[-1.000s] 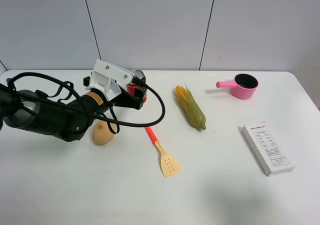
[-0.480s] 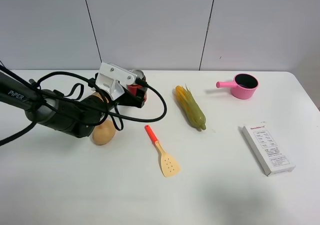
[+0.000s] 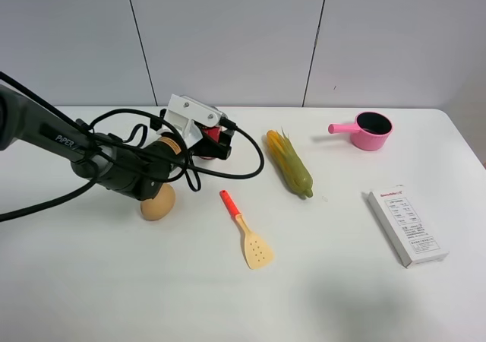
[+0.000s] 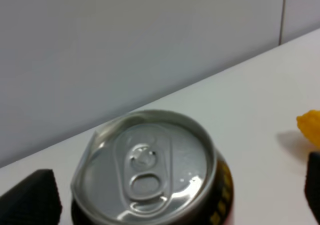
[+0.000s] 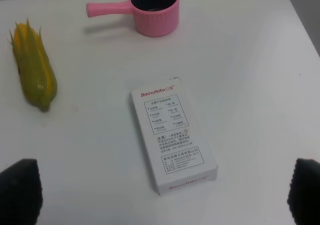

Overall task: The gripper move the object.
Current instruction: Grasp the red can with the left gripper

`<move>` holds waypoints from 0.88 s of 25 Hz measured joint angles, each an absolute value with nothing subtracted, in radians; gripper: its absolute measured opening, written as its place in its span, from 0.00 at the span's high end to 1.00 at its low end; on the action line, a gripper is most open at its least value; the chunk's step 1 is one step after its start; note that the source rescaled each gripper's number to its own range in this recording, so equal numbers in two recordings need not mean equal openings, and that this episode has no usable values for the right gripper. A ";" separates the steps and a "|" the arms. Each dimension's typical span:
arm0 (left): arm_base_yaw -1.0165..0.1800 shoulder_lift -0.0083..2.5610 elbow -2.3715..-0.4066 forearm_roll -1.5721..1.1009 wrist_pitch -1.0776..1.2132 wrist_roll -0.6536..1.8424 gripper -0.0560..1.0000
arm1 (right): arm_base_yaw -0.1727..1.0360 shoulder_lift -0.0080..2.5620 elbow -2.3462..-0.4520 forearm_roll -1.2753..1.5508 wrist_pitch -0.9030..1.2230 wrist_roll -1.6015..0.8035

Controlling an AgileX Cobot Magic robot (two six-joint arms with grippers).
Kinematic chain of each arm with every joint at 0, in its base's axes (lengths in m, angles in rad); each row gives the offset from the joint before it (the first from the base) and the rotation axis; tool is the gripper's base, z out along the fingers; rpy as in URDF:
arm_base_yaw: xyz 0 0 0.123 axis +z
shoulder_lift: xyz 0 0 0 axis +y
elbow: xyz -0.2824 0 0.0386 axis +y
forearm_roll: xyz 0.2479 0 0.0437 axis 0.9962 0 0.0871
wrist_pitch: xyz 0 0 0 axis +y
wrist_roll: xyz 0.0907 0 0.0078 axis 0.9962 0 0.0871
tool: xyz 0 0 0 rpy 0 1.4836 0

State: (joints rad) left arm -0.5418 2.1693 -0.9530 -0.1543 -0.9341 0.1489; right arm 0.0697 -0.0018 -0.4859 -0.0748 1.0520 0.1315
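Red can (image 3: 213,134) is noted at the rear of the table (image 3: 342,296), bracketed by the left gripper (image 3: 218,141) for a side grasp. Left wrist: it stands upright between spread fingers (image 4: 35,197), unclamped. Right wrist: right gripper (image 5: 161,192) is spread, empty, idle above a box (image 5: 172,137).

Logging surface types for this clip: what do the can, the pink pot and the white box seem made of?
Can: metal, probably aluminium; silvery lid with glints. Pink pot: seemingly matte plastic, ribbed wall; coated metal possible. White box: printed cardboard, judging by crisp folded edges.
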 joint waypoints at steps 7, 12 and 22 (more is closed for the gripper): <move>-0.520 2.235 -1.030 -0.139 -0.927 0.144 0.00 | 0.070 -0.002 -0.486 -0.075 1.052 0.131; -0.503 2.278 -1.102 -0.118 -0.903 0.133 0.00 | 0.070 -0.002 -0.486 -0.075 1.052 0.131; -0.471 2.308 -1.117 -0.103 -0.872 0.116 0.81 | 0.070 -0.002 -0.486 -0.075 1.052 0.131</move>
State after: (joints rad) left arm -0.4712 2.3083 -1.1174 -0.1035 -0.8725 0.1160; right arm 0.0697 -0.0018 -0.4859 -0.0748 1.0520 0.1315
